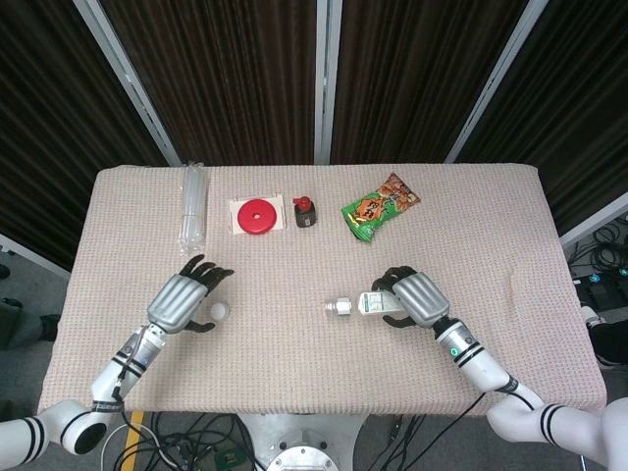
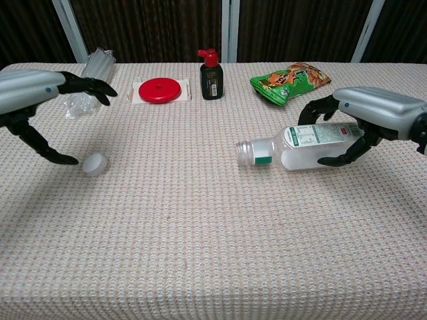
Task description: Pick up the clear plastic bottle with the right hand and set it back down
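Where the bench (image 2: 200, 267) carries a woven beige cloth, the following items lie.

Bottle (image 2: 300, 145) (image 1: 365, 305): clear plastic, on its side at right of centre, open mouth toward the left, no cap on. Nothing visible inside. White label with green band around the body and a small green patch near the neck; print too small to read.

Right hand (image 2: 363, 123) (image 1: 410, 297): lies over the base end of the bottle, fingers (image 2: 337, 157) curled around its body, thumb side in front and the rest behind; the bottle rests on the cloth within that grasp.

Cap (image 2: 95, 163) (image 1: 218, 312): small, white, round, on the cloth at left, just beside the left hand; whether they touch cannot be told.

Left hand (image 2: 27, 100) (image 1: 183, 299): fingers spread apart, holding nothing, arched over the cloth beside the cap.

Red disc (image 2: 159, 89): round, on a white square card, far side left of centre.

Small bottle (image 2: 211, 75): dark body, red pump top, upright, just right of the disc; label unreadable.

Snack bag (image 2: 290, 81): green and orange, printed, lying flat on the far side right of centre; lettering not legible.

Clear sleeve (image 2: 92, 81): long transparent packet at far left, contents not clear.
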Motion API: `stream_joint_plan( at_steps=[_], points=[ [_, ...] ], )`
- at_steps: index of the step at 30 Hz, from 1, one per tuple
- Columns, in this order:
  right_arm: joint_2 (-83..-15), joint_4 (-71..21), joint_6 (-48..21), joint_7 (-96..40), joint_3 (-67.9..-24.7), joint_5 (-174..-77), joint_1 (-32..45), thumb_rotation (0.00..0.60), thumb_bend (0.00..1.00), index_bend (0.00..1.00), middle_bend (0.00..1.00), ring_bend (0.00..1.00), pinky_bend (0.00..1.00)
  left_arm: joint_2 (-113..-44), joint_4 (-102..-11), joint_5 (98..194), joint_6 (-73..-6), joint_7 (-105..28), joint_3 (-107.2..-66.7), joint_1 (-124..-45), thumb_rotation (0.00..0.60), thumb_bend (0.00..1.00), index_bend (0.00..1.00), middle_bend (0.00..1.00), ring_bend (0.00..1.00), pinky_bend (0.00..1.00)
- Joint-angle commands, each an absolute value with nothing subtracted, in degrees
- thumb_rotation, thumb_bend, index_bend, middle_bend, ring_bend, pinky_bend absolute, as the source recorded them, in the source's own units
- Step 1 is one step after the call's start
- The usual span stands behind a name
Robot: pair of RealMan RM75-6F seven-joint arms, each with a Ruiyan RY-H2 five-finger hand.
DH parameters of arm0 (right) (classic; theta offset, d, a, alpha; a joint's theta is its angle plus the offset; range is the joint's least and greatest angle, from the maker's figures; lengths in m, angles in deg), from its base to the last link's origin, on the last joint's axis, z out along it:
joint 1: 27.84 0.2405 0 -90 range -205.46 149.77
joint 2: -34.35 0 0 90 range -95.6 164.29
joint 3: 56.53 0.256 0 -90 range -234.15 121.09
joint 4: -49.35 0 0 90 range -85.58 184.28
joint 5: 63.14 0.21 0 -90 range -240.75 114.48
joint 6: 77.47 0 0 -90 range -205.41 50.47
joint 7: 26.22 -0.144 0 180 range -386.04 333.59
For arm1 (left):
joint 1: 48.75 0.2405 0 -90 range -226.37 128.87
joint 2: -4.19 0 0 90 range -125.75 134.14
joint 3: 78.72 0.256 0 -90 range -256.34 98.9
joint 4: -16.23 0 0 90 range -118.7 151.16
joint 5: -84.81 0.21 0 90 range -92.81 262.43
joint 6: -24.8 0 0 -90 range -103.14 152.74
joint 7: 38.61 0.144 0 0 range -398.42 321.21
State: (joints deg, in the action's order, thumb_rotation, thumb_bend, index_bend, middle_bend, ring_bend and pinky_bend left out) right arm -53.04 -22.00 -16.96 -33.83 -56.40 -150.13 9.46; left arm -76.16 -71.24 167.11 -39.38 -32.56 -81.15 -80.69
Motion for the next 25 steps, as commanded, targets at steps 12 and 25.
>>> stream_joint_plan(
  at_steps=[12,25],
  points=[
    [-38.36,-33.70,0.92,-29.90,-56.48,-147.62,-4.55,0.600,0.23,0.00,0.09,0.00,0.00,-66.11,-69.66,160.88,-58.96,-39.08,-80.55,-62.41,0.600,0.04,0.13,0.16,0.10,0.03],
    [-29.39,-41.34,11.57,-34.61,-59.87,-148.19,-17.90,0.600,0.28,0.00,0.10,0.00,0.03,-66.18,-73.41,162.46,-67.55,-35.99,-78.03,-52.81,0.600,0.04,0.14,0.16,0.10,0.02]
  ],
)
